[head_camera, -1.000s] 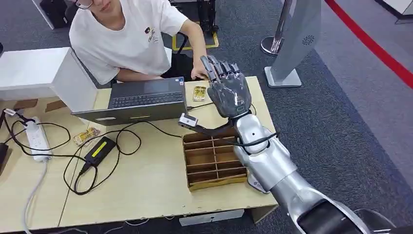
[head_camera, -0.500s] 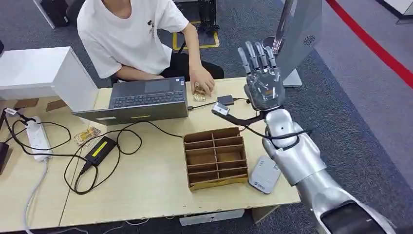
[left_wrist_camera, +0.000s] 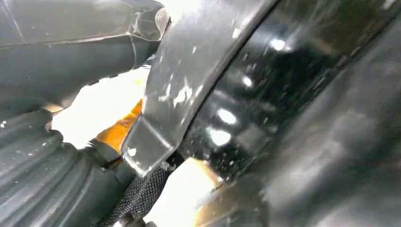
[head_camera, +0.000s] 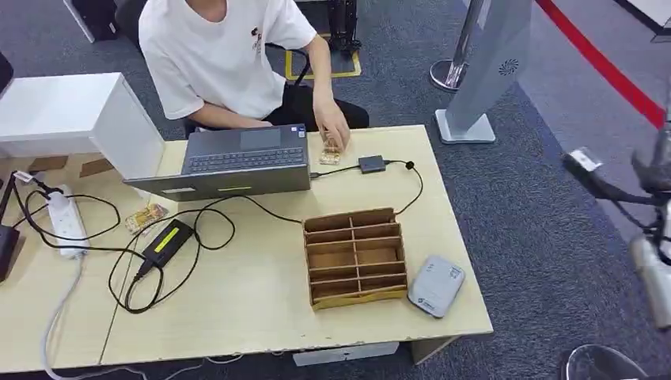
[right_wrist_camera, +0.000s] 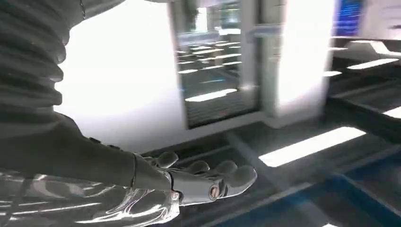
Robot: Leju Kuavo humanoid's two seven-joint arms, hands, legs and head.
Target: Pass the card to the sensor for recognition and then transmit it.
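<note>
right hand (right_wrist_camera: 198,184) lies flat with fingers extended side by side, holding nothing that shows; it points out at a lit ceiling and glass panels in the wrist view. a second ago this hand stood raised over the far right part of the tabletop; half a second ago it was past the far right corner; now the arm (head_camera: 653,261) sits at the right edge of the head view, off the table (head_camera: 237,309) altogether. left hand: wrist view is dark and close, cannot tell its state.

no card visible in either hand. a small card-like item (head_camera: 330,149) lies near the far edge of the tabletop under the person's hand (head_camera: 332,131), which has moved onto it in the last second. the grey reader (head_camera: 436,286) rests near the right front corner, just beside the cardboard divider tray (head_camera: 355,257).

judgement: handover looks done, the arm is retracting and the task is near its end.
</note>
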